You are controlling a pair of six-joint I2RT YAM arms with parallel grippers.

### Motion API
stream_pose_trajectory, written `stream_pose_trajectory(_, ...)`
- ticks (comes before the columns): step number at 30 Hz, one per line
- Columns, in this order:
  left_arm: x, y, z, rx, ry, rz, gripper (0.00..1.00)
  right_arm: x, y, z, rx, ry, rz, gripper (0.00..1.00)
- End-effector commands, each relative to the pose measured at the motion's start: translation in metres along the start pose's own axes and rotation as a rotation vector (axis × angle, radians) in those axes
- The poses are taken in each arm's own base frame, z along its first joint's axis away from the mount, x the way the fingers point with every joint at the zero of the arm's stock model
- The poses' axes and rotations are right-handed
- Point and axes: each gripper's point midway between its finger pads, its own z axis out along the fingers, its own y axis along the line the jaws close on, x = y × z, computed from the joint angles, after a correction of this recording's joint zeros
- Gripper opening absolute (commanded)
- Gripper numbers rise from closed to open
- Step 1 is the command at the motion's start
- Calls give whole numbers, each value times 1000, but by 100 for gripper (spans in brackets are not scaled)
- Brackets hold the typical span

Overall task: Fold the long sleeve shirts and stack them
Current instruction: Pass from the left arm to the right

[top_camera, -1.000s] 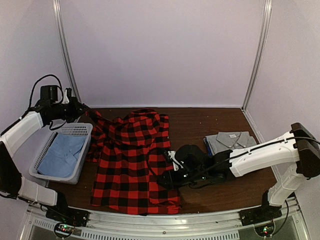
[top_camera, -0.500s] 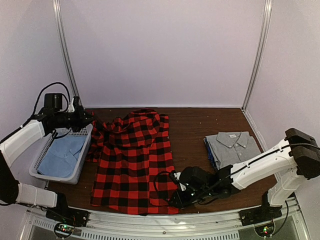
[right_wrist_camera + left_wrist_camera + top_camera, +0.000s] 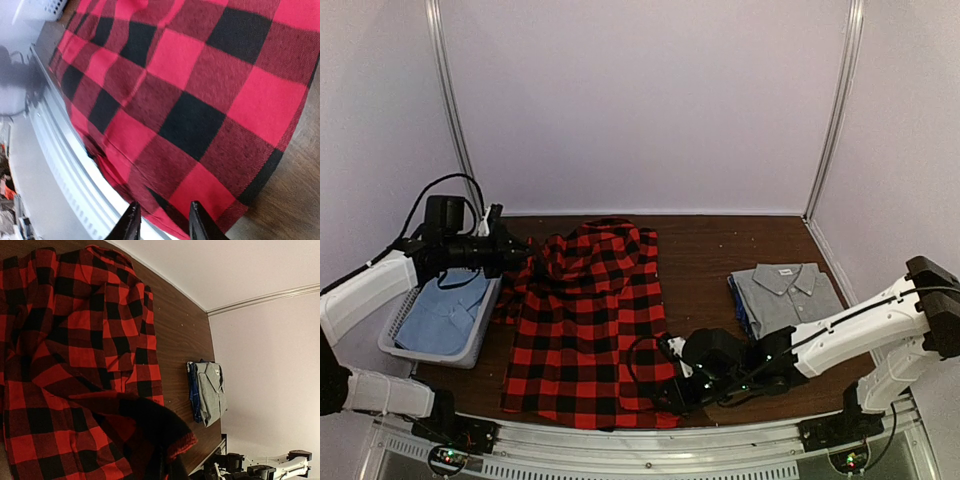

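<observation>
The red-and-black flannel shirt (image 3: 585, 320) lies spread on the middle of the table. My left gripper (image 3: 515, 258) is at its upper left and is shut on a fold of the flannel (image 3: 150, 425), which drapes over and hides the fingers. My right gripper (image 3: 672, 385) is low over the shirt's lower right hem (image 3: 200, 150). Its fingers (image 3: 131, 225) are apart, with nothing between them. The grey collared shirt (image 3: 785, 290) lies folded at the right and also shows in the left wrist view (image 3: 210, 390), on top of a blue cloth (image 3: 192, 390).
A white basket (image 3: 480, 262) holding a light blue shirt (image 3: 440, 310) stands at the left, just below my left arm. The metal front rail (image 3: 60, 150) runs close under the flannel's hem. Bare brown table (image 3: 720, 245) shows between the two shirts.
My left gripper has moved right, carrying the flannel's upper left part inward. My right gripper has moved from the shirt's right edge down to its lower right hem.
</observation>
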Motion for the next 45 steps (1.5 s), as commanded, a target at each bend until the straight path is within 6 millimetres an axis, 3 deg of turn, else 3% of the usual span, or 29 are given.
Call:
stream_pose_trajectory(1,12,-19,5,74,-6,-37,0,-91,38,-33,-10,-294,-56,44)
stream_pose_trajectory(5,19,-26,11,61,-13,-48,0,-165,76,-50,-57,-485,-101,59)
stream_pose_trajectory(7,20,-30,13,58,-26,-68,0,-196,94,-52,-101,-542,-84,60)
stream_pose_trajectory(10,22,-39,11,103,-50,-129,0,-226,123,-46,-191,-586,-96,61)
stream_pose_trajectory(13,25,-44,7,134,-78,-213,0,-241,136,-32,-198,-606,-139,62)
stream_pose_trajectory(20,34,-39,2,140,-80,-357,0,-259,134,-2,-82,-636,-251,68)
stream_pose_trajectory(31,41,-32,3,132,-61,-418,0,-282,128,3,95,-701,-393,68)
stream_pose_trajectory(38,39,-35,3,152,-71,-417,0,-273,141,14,82,-672,-501,65)
stream_pose_trajectory(45,37,-39,3,168,-69,-407,0,-275,134,20,167,-690,-518,64)
